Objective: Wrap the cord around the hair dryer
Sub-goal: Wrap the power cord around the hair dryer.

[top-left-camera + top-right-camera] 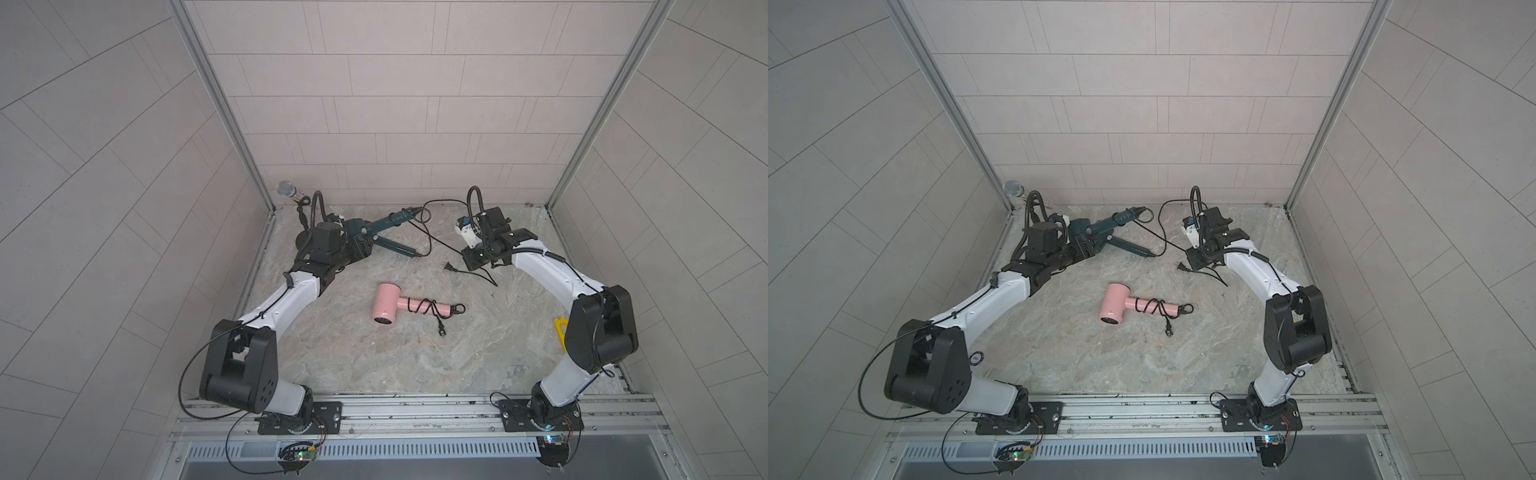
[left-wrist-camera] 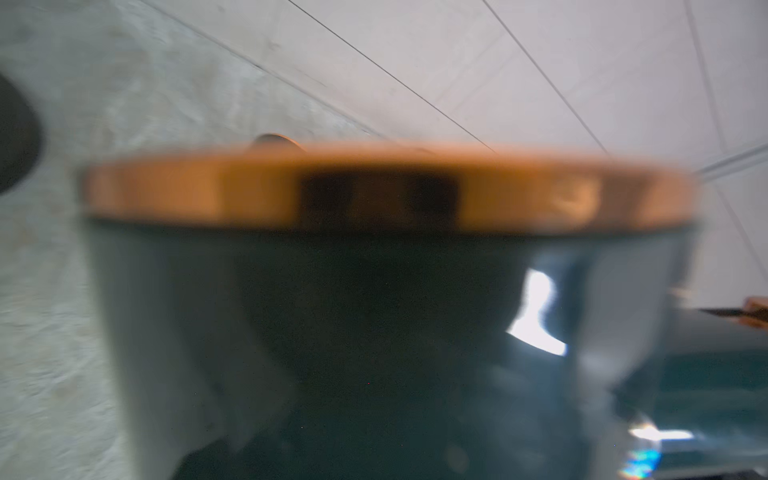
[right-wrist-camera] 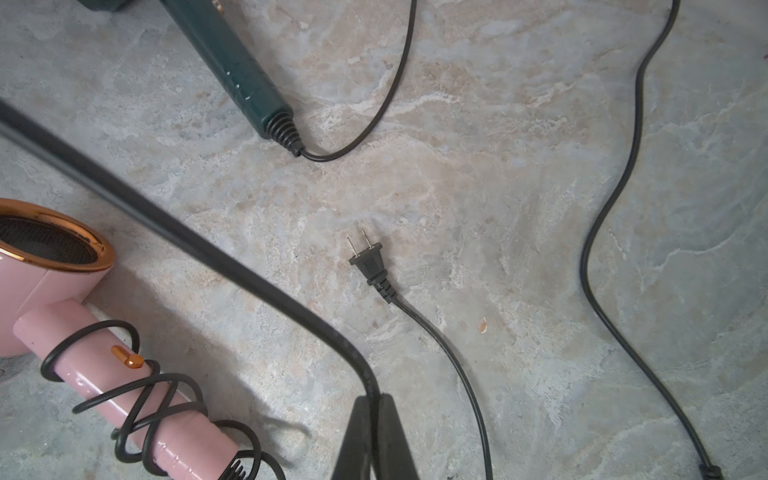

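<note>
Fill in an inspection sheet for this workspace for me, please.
Surface: marbled tabletop, no spills seen.
Job's things: pink hair dryer at centre, cord wound round its handle; green hair dryer at rear, its loose cord and plug on the table.
Clutter: microphone in a rear corner; yellow object by the right arm.
Grippers: left gripper shut on green hair dryer; right gripper shut on loose cord.
Cables: arm cables run along both arms.
Surroundings: tiled walls; metal rail in front.
</note>
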{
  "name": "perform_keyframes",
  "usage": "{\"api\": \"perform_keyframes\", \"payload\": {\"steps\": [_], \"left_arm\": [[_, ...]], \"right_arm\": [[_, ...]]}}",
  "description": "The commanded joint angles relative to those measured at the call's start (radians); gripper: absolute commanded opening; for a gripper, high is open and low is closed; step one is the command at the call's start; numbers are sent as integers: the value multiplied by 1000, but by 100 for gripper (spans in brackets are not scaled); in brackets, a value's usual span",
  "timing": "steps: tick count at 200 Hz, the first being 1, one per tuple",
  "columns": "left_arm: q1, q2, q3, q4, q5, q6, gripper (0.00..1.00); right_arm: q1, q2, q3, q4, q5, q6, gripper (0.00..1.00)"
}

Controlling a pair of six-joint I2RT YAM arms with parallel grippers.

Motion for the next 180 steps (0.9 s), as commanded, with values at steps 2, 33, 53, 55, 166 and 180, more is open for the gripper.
{"api": "perform_keyframes", "payload": {"steps": [2,33,53,55,166,180], "left_arm": [[13,-46,11,17,-332,-8,0],[11,-27,28,-37,-522,52,0],[4,-7,49,-52,-591,96,0],[0,-5,51,-54,-599,102,0],[-254,110,158,-133,-707,603,0],[-291,107,161,-148,-688,681,0]], "right_arm": [[41,-67,-22,-67,85,17,0],[144,-132,-16,-108,96,16,0],[227,-164,-10,-133,110,6,0],[236,-169,-10,-134,113,6,0],[341,-171,276,-187,299,-167,0],[321,-153,309,-181,298,-181,0]]}}
